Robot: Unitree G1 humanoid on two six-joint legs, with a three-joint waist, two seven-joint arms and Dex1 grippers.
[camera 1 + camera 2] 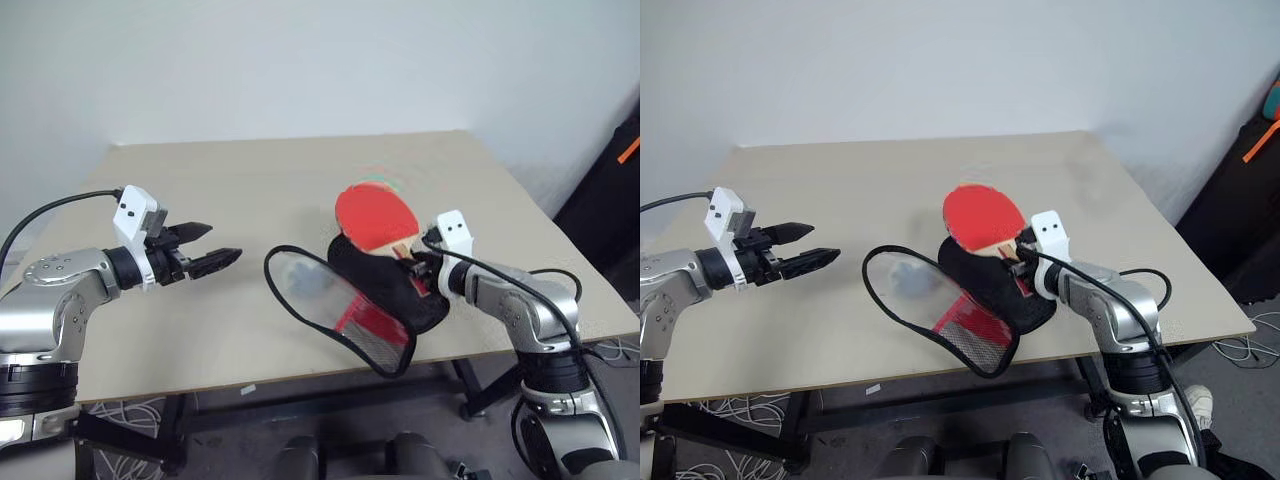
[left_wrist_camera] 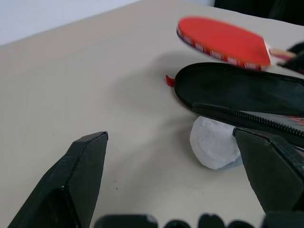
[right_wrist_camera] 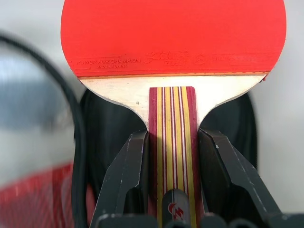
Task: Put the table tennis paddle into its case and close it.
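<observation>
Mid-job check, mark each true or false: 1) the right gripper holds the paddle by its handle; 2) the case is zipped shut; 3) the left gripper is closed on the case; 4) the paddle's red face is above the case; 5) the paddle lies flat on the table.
1) True: the right gripper clamps the handle of the table tennis paddle.
2) False: the case lies open, its flap spread toward the left gripper.
3) False: the left gripper is open and apart from the case, holding nothing.
4) True.
5) False: it is held off the table.

open case mouth blocked by held paddle, bare table free beyond and left
</observation>
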